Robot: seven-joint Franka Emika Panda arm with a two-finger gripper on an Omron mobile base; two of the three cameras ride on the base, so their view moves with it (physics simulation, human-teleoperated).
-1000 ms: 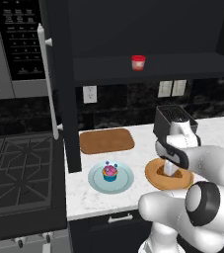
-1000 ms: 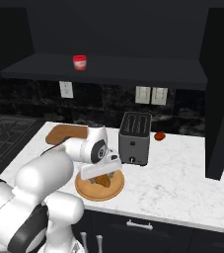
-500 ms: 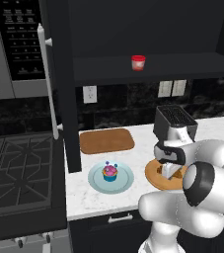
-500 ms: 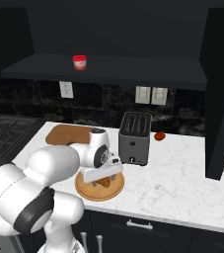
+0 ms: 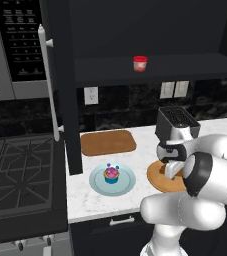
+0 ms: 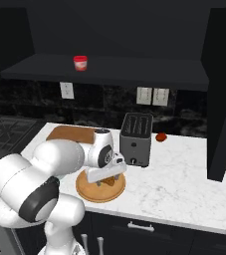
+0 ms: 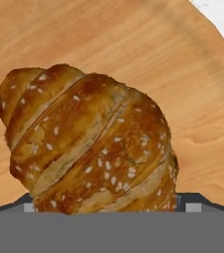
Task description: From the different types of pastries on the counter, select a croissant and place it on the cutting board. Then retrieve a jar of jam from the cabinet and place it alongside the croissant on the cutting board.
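Nearest the hand camera, the croissant [image 7: 91, 143] lay close under the lens on the round wooden plate [image 7: 133, 44], its ridged, seed-flecked crust reaching right down to the two dark fingertips [image 7: 185, 200] that showed on either side of its lower end. The gripper [image 6: 106, 175] was lowered over that plate [image 6: 92, 191] at the front of the counter [image 6: 184, 184], and whether its fingers were spread around the pastry or already pressing on it could not be told. The step in hand appeared to be the first one, taking hold of the croissant. Beside it to the left sat the pink-frosted cupcake [image 5: 111, 174] on its pale blue plate [image 5: 127, 182], well clear of the hand. Farther back, toward the wall, the cutting board [image 5: 108, 142] lay bare, and the toaster [image 5: 177, 123] stood just behind the wooden plate. Farthest, up on the cabinet [image 5: 160, 30] shelf, stood the red jar of jam [image 5: 140, 63]. The next move would call for a firm, gentle pinch across the croissant's body, a straight lift clear of the plate rim, then a carry back and left to the board, passing the cupcake without brushing it.
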